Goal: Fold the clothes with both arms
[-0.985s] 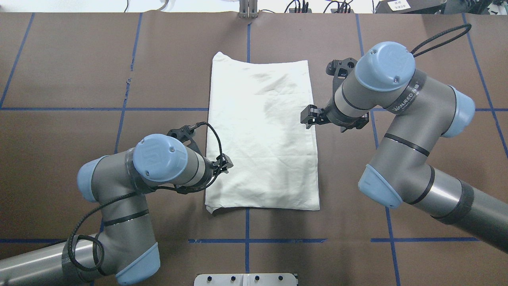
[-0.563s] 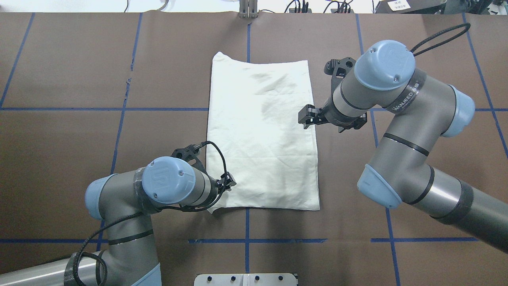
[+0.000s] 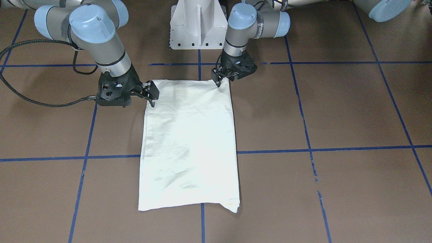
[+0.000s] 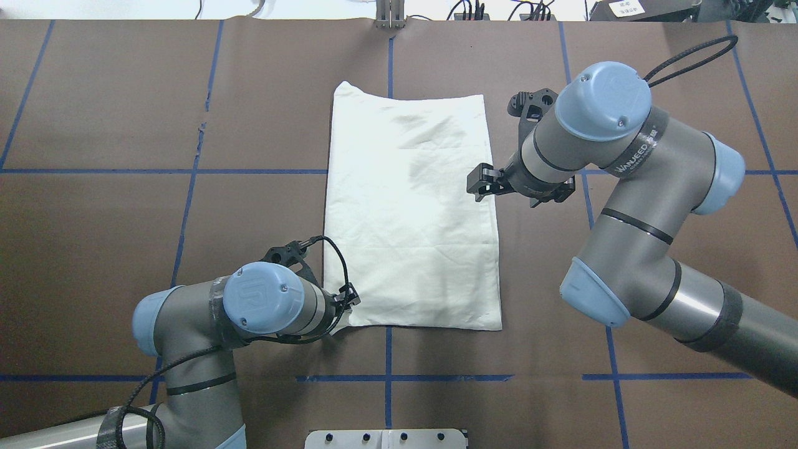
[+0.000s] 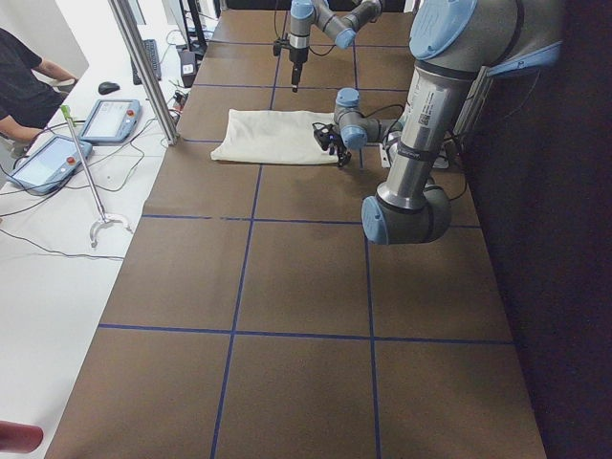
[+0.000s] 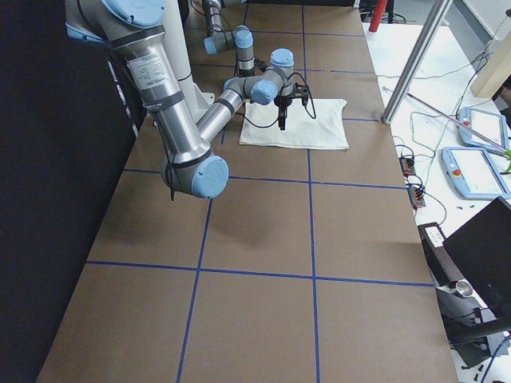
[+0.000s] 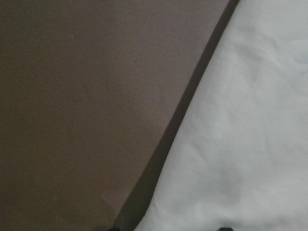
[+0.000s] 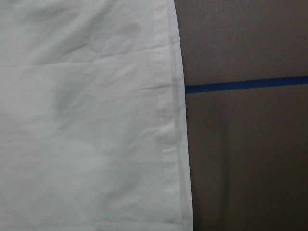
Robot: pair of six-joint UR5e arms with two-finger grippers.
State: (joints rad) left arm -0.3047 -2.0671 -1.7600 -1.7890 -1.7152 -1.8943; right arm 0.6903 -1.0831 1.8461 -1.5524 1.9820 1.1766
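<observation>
The cream-white shirt (image 4: 411, 212) lies flat on the brown table as a long folded rectangle, plain side up; no print shows. It also shows in the front view (image 3: 189, 145). My left gripper (image 4: 350, 298) is low at the shirt's near left corner, seen in the front view (image 3: 218, 80). The left wrist view shows the shirt's edge (image 7: 240, 144) close up, with two dark fingertips apart at the bottom, so the gripper is open. My right gripper (image 4: 476, 187) hangs open above the shirt's right edge, empty (image 3: 152, 96). The right wrist view shows the hemmed edge (image 8: 173, 120).
The white pedestal base (image 3: 197, 23) stands between the arms on the robot's side. Blue tape lines (image 4: 388, 377) grid the brown table cover. Cables and plugs (image 4: 474, 11) lie past the far edge. Tablets (image 5: 105, 120) and an operator are beside the table.
My left gripper has moved back toward the robot along the shirt's left edge to its near left corner. My right gripper has shifted slightly inward over the right edge. The shirt has not moved.
</observation>
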